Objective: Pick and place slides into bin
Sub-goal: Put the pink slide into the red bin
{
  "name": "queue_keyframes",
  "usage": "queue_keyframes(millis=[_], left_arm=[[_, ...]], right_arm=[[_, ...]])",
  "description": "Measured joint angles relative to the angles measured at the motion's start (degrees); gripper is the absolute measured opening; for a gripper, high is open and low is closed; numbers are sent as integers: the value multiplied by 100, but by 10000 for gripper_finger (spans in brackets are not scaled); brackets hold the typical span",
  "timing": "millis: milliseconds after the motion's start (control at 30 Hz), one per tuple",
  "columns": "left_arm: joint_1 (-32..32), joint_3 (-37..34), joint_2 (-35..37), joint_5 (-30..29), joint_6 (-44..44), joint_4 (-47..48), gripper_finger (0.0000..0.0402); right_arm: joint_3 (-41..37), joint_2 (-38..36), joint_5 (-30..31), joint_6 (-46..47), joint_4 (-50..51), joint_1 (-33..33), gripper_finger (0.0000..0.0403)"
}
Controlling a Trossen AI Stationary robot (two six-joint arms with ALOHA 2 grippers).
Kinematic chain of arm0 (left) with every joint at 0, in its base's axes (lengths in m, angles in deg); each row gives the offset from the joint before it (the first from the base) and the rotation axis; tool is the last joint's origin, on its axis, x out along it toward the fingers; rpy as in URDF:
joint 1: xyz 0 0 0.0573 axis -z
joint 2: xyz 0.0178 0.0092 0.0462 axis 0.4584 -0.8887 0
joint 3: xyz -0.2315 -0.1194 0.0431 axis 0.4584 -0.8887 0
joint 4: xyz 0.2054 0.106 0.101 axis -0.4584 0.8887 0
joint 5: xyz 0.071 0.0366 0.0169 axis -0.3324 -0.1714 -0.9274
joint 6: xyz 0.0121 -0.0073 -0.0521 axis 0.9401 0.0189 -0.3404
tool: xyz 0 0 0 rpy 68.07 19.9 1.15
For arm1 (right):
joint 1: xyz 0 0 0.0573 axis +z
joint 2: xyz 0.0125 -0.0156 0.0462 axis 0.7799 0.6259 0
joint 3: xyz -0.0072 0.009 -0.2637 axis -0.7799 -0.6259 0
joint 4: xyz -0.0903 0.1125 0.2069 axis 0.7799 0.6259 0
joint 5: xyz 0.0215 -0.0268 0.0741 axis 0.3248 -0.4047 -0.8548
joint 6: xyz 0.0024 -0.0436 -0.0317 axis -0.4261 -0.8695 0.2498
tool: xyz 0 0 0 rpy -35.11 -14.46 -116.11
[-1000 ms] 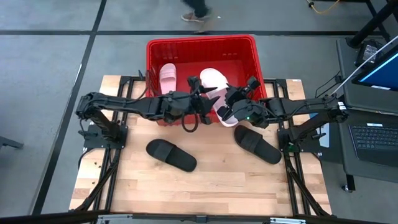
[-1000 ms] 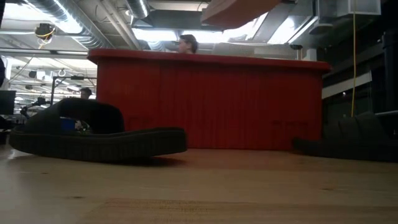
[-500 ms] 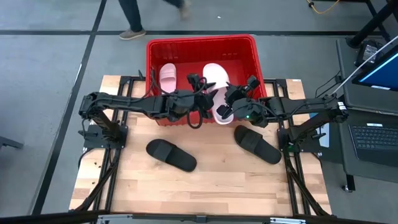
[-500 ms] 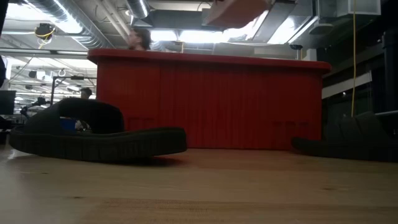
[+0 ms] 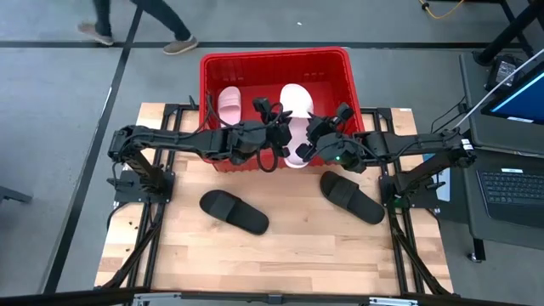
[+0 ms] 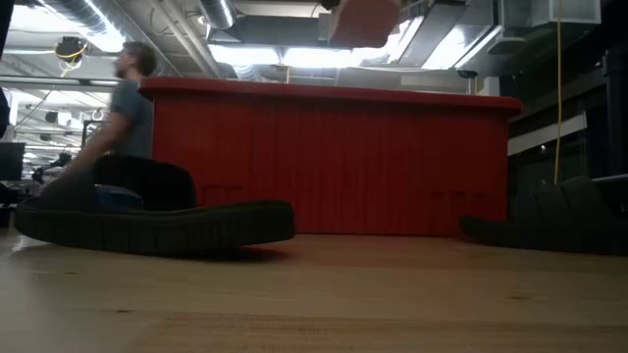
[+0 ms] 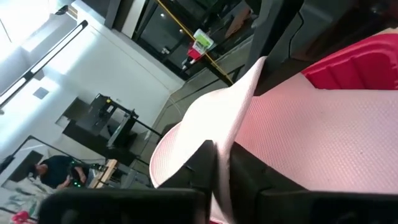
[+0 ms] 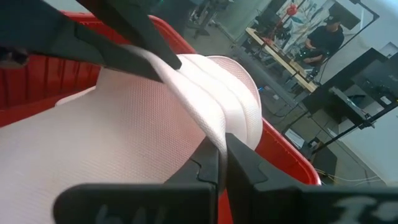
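A pale pink slide (image 5: 293, 119) hangs over the near wall of the red bin (image 5: 340, 68), held between both arms. It also shows above the bin in the low view (image 6: 363, 15). My left gripper (image 5: 279, 129) and my right gripper (image 5: 304, 150) are both shut on it. A second pink slide (image 5: 229, 104) lies sole-down on the bin's floor at its left. Two black slides (image 5: 234, 212) (image 5: 351, 196) rest sole-down on the wooden table. My left gripper pinches the thin edge of the pink slide's strap (image 7: 239, 106) between its two fingers, coming from the table's left. The slide is lifted clear. My right gripper pinches the opposite edge of the same strap (image 8: 214, 118) between its two fingers, coming from the table's right, across the strap. The slide hangs clear above the bin's near wall.
The bin stands on the table at its far end. The black slides lie left and right of the table's middle, with bare wood (image 5: 289, 255) toward the near edge. A person (image 6: 123, 98) walks behind the bin. A laptop (image 5: 514, 183) sits at the right.
The pink slide has moved a little toward the far edge and turned straighter over the bin's near wall, carried by my right gripper. My left gripper has moved in to the slide's strap. A person has walked leftward behind the bin.
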State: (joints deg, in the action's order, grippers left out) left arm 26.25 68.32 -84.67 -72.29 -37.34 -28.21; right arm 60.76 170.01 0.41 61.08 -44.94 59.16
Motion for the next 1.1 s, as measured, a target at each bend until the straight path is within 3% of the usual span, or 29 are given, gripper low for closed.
queue_keyframes(millis=[367,567,800,1100], left_arm=[[-9,-2,10,-54,375,3,7],[-25,-9,39,-118,407,38,5],[-348,-11,65,-866,464,109,5],[-834,-11,66,-351,277,281,5]], right_arm=[[0,0,-32,-110,2,2,14],[0,-2,-32,157,0,19,50],[0,-22,-47,-21,13,281,72],[0,-22,81,-601,-84,697,75]])
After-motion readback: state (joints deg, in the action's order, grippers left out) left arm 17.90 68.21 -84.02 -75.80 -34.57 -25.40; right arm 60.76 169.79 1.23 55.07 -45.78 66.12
